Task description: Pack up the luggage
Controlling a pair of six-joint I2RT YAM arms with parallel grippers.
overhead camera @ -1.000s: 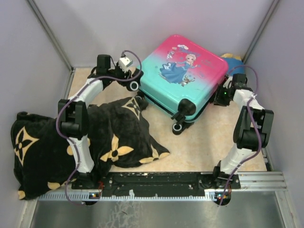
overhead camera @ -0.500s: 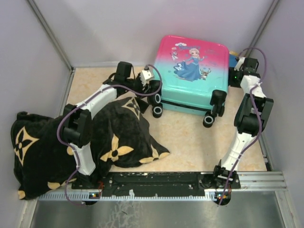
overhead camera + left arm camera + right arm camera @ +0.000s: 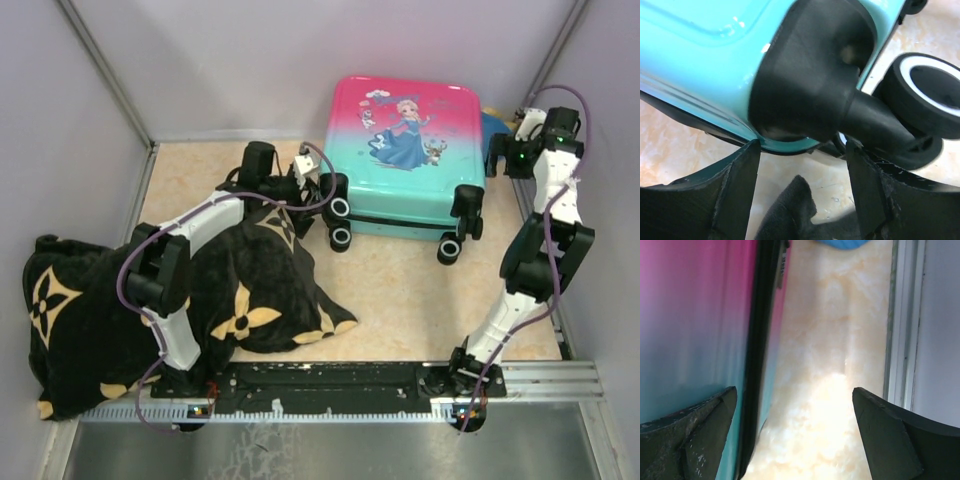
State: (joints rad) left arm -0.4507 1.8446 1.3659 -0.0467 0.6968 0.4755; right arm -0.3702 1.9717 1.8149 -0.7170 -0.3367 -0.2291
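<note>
Beige marbled tabletop (image 3: 400, 290) enclosed by grey walls (image 3: 230, 60), closed suitcase (image 3: 400, 150) lying flat at far centre-right, left hand (image 3: 800, 150) spread wide at its wheel (image 3: 925, 100), right hand (image 3: 795, 395) spread wide beside its right edge, black blanket (image 3: 90, 310) front left.

The luggage (image 3: 403, 155) is pink-to-teal with a princess print, the blanket (image 3: 250, 290) black with tan flowers.
</note>
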